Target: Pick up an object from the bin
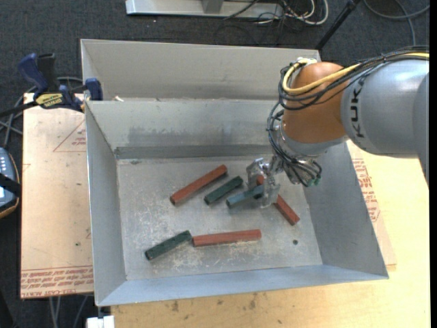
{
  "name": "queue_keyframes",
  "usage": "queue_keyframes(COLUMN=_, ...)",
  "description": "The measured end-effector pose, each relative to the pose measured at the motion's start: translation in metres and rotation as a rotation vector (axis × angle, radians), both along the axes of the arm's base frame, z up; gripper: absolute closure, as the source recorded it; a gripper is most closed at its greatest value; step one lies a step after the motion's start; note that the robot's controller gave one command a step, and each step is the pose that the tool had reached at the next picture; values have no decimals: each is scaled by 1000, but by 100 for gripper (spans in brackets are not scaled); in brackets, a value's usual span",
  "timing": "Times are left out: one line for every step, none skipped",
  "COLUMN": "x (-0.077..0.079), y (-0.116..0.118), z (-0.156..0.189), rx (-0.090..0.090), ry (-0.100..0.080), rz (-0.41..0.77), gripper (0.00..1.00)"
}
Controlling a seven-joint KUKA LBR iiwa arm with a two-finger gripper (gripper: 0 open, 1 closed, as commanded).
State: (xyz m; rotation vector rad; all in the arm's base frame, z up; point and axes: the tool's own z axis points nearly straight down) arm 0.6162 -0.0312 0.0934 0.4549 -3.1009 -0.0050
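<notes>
Orange wrist cover (311,104) overhangs the pincer (263,191); can't tell whether it clamps the blue block (239,199) beneath.

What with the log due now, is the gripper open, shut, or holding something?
Gripper: cannot be told; it sits at the right end of a blue bar.

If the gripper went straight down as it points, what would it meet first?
Most likely the right end of the blue block or the red block under the gripper; depth is unclear, so it may already touch.
</notes>
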Motion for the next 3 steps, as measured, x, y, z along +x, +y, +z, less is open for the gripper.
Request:
queue_keyframes(x=3, y=0, z=26, rx=-1, ry=-10, rz=0, gripper=100)
queue_keyframes(x=3, y=0, z=41, rx=-1, ry=-11, rz=0, gripper=100)
queue_keyframes(x=4, y=0, z=53, rx=-1, ry=-13, rz=0, gripper=100)
